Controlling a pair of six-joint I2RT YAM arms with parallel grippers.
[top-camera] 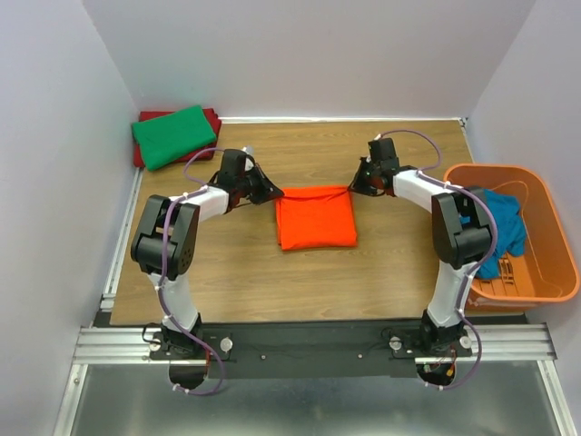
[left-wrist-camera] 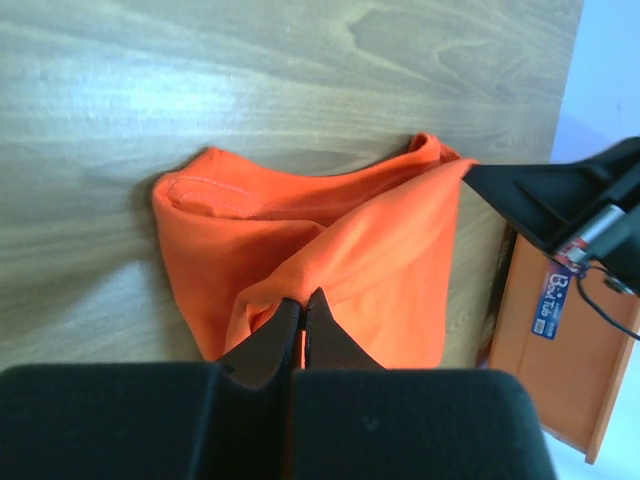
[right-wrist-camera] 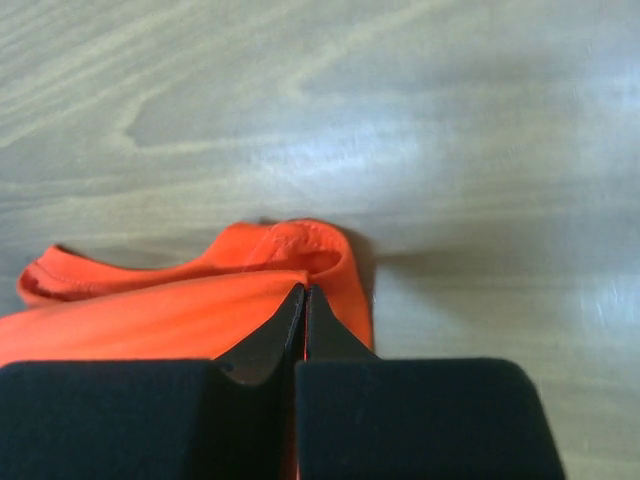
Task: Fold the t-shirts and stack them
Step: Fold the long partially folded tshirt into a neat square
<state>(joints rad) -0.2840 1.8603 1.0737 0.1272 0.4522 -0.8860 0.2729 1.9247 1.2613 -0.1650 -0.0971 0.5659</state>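
Note:
The orange t-shirt lies folded into a rough square in the middle of the table. My left gripper is at its far left corner, and in the left wrist view the jaws are shut on a raised fold of the orange cloth. My right gripper is at the far right corner, shut on the orange hem, with the jaw tips at the cloth's edge. A folded green t-shirt rests on a dark red one at the back left. A teal t-shirt lies crumpled in the basket.
The rigid orange plastic basket stands at the right edge of the table, close to the right arm. White walls close in the left, back and right sides. Bare wood surrounds the orange t-shirt.

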